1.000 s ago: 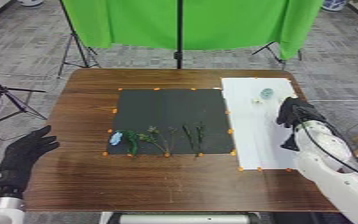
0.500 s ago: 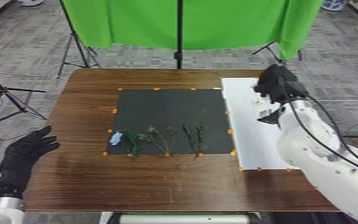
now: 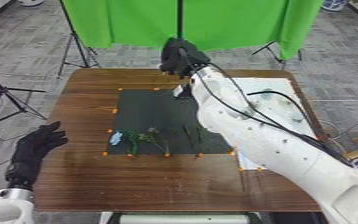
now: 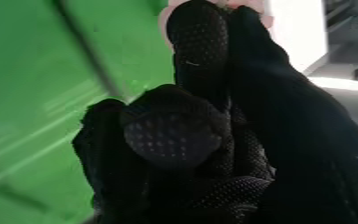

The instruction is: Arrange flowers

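The blue flower (image 3: 116,138), by the black mat's (image 3: 158,112) near-left corner, lies leftward and robotward of the right robot hand (image 3: 181,56), its grip impossible to tell, and nearer the spread left robot hand (image 3: 39,142).

Flower (image 3: 115,138) light blue, stems (image 3: 134,145) dark green — mat (image 3: 158,112) near-black, sheet (image 3: 264,85) white. Table (image 3: 87,180) brown with darker wood grain, tape bits (image 3: 105,154) orange. Curtain (image 3: 131,25) green, floor (image 3: 33,55) mottled grey — arms (image 3: 309,172) white, cables (image 3: 313,143) black.

no readable text, no legible labels or brands, no numbers or signs
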